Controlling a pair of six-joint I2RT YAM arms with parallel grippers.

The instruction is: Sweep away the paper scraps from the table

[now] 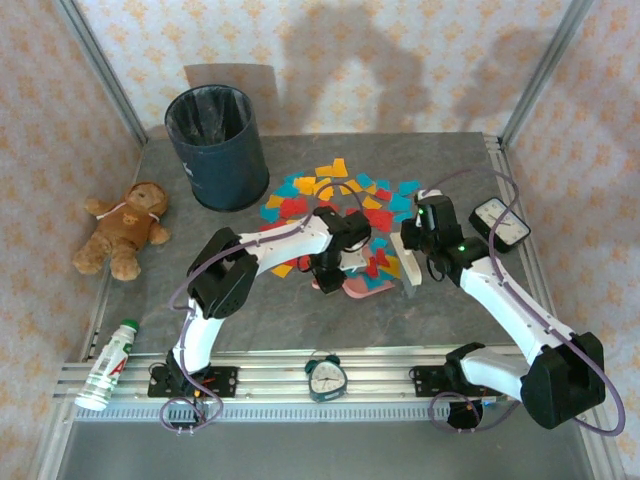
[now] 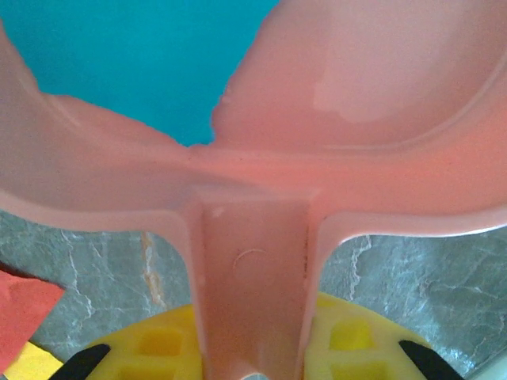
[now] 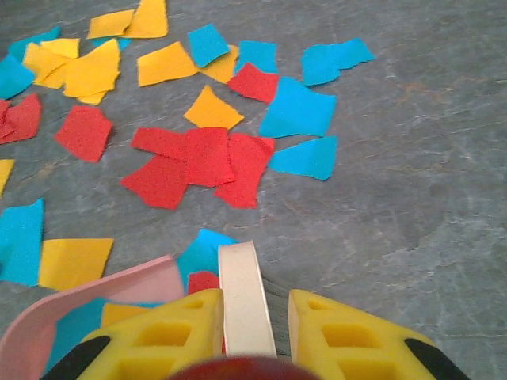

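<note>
The paper scraps (image 1: 330, 195) lie scattered across the middle of the surface (image 1: 250, 320), in front of the dark bin (image 1: 217, 147) and right around both arms. They are thin, flat and featherlight, so they will likely slide or flutter at the least push, and fingers would struggle to pinch them one by one; sweeping suits them better. The left end effector (image 2: 253, 352) is pressed together on the handle of a pink dustpan (image 2: 356, 95), which already carries a teal piece. The right end effector (image 3: 247, 336) pinches the pale handle of what looks like a brush (image 3: 242, 289), just beside the pan's rim, with red, yellow and blue scraps spread ahead of it. Well clear of the pile sit a teddy bear (image 1: 125, 228) at the left edge, a bottle (image 1: 108, 365) and an alarm clock (image 1: 326, 377) on the near rail, and a second clock (image 1: 499, 222) at the right — only this last one, near the right arm's wrist, seems close enough to get knocked.
</note>
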